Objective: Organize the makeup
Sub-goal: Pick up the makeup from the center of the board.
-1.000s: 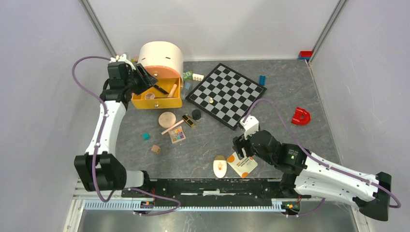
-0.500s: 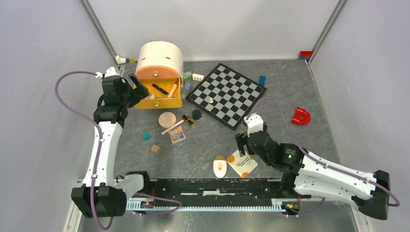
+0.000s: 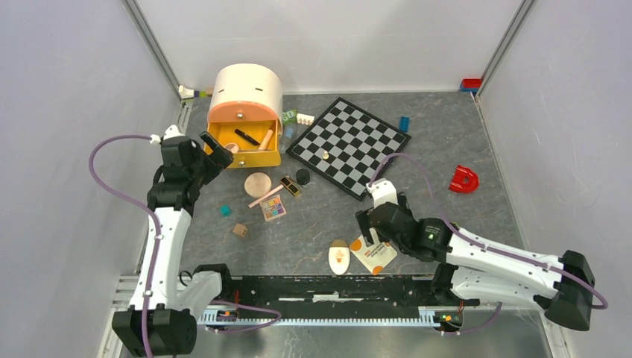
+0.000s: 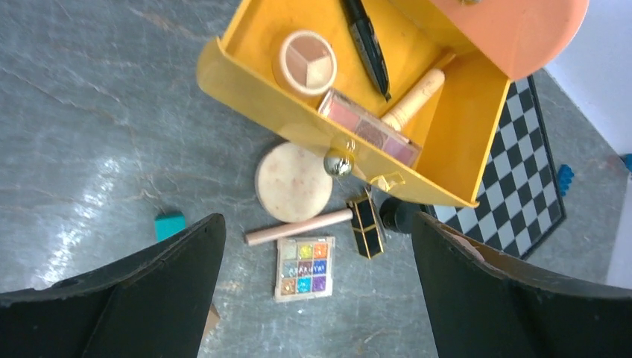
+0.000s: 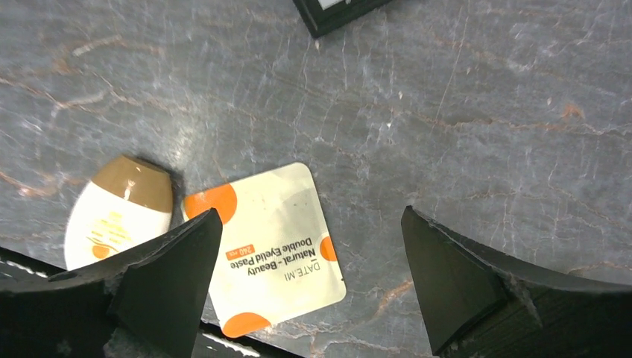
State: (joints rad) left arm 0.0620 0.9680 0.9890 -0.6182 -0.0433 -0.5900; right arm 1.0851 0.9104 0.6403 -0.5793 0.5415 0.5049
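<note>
Right end effector point(image 5: 309, 215) spread wide, empty — white-orange sachet point(image 5: 264, 250) lying flat, beneath the gap

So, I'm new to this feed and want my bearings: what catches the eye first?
The bright yellow drawer, pulled open at the back left with makeup inside, stands out most. The chessboard lies just right of it, and near the front the right pincer hangs open above a white-orange sachet.
</note>
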